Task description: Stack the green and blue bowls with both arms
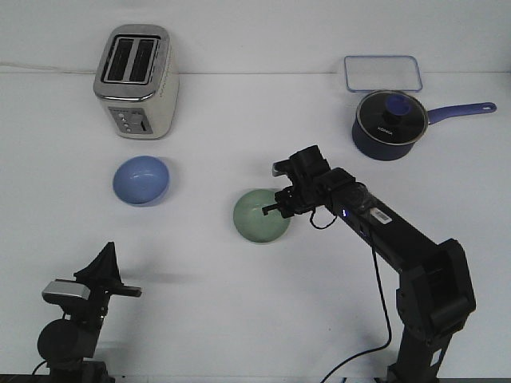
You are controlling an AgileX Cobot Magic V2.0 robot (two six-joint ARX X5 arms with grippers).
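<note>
Right hand (275, 209), the black pincer at the end of the long jointed arm reaching in from the robot's right, sits at the far-right rim of the pale sage green glossy round bowl (257, 217), its fingers pointing left over the rim. It looks set astride the rim, one finger inside and one outside, but whether it is clenched on the rim or merely poised there cannot be told from this view.

That green bowl rests on the white desk (239, 319) near the middle, directly left of the right hand's wrist. The periwinkle blue glossy round bowl (141, 179) stands upright and well apart from it, farther left and a little farther back, in front of the cream and chrome two-slot toaster (136, 80).

Left hand (108, 267) is drawn back low at the near-left edge, pointing forward and holding nothing; its fingers are closed. It lies nearer the blue bowl than the right hand does, with the blue bowl ahead of it and slightly right.

My judgement is that the coming move turns on this line: the green bowl must travel left and slightly back to reach the blue one.
</note>
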